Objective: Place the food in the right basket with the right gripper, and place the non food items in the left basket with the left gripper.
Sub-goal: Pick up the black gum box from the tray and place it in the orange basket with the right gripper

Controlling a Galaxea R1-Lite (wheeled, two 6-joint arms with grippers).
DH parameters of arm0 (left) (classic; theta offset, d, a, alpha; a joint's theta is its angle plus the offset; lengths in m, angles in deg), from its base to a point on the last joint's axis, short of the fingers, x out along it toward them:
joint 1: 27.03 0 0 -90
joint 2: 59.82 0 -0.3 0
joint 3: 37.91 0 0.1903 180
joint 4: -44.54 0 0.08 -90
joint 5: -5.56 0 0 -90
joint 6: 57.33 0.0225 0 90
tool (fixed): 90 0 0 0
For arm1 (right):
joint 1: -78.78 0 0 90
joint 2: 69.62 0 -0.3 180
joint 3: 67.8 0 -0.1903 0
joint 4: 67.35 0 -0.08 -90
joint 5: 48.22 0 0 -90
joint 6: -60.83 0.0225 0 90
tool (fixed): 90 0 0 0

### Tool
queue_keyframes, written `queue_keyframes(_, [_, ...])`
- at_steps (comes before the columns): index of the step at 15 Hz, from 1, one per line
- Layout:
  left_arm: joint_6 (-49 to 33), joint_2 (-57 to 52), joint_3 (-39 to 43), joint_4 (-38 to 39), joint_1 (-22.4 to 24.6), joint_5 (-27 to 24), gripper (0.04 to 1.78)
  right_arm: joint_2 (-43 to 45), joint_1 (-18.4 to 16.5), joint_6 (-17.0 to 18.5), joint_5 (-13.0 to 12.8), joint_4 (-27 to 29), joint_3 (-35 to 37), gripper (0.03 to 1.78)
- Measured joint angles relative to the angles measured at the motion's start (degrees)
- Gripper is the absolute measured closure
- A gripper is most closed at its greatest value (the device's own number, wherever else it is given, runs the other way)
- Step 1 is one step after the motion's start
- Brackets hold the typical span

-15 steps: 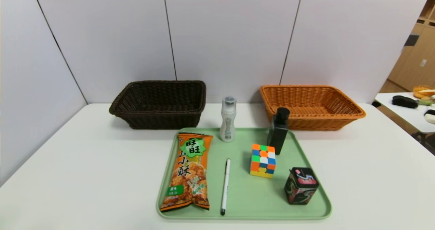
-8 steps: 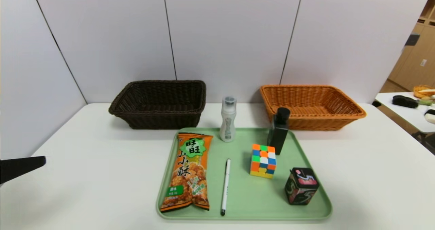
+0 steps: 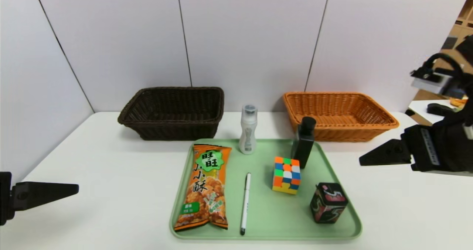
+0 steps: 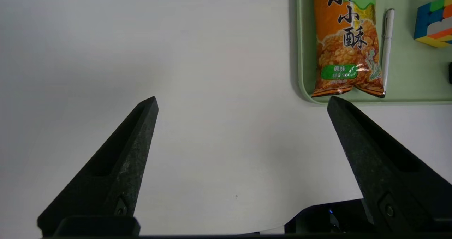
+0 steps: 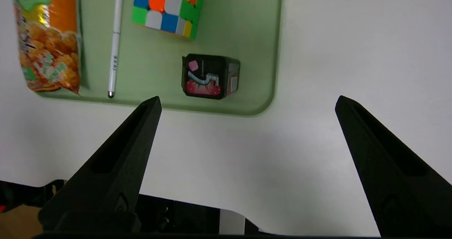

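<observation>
A green tray point(image 3: 269, 216) holds an orange snack bag point(image 3: 205, 187), a white pen point(image 3: 245, 202), a colour cube point(image 3: 286, 174), a white bottle point(image 3: 248, 130), a black bottle point(image 3: 303, 143) and a dark tin point(image 3: 328, 202). Behind it stand the dark brown left basket point(image 3: 173, 130) and the orange right basket point(image 3: 343, 133), neither showing anything inside. My left gripper point(image 4: 243, 99) hovers open over bare table left of the tray, near the snack bag point(image 4: 344, 45). My right gripper point(image 5: 248, 98) hangs open over the table right of the tray, close to the tin point(image 5: 210, 76).
White wall panels stand right behind the baskets. A second table point(image 3: 421, 108) with a black brush lies at the far right, behind my right arm point(image 3: 436, 152). The white table point(image 3: 111, 176) stretches out on both sides of the tray.
Both arms have come into the head view: the left finger slid in from the left edge toward the tray, and the right arm appeared at the right edge. The objects have not moved.
</observation>
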Motion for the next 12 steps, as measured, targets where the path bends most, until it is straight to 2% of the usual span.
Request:
queue_keyframes(1, [0.0, -0.2, 0.8, -0.1, 0.0, 0.0, 0.13, -1.7, 1.6, 0.7, -1.1, 2.3, -0.2, 0.11])
queue_keyframes(3, [0.0, -1.0, 2.3, -0.2, 0.0, 0.0, 0.13, -4.3, 3.2, 0.9, -1.7, 4.3, 0.1, 0.11])
queue_keyframes(5, [0.0, -1.7, 3.6, 0.0, 0.0, 0.0, 0.13, -6.0, 5.1, 1.2, -1.8, 4.2, 1.0, 0.11])
queue_keyframes(8, [0.1, -2.6, 4.3, 0.0, 0.0, 0.0, 0.13, -8.2, 8.7, 4.3, -1.9, 3.8, 1.2, 0.11])
queue_keyframes(10, [0.1, -3.0, 4.4, -0.1, -0.1, 0.0, 0.13, -9.4, 10.2, 4.7, -1.9, 3.6, 0.9, 0.11])
queue_keyframes(12, [0.2, -3.3, 4.4, 0.1, -0.1, 0.0, 0.13, -10.6, 10.8, 4.9, -3.4, 2.2, 0.8, 0.11])
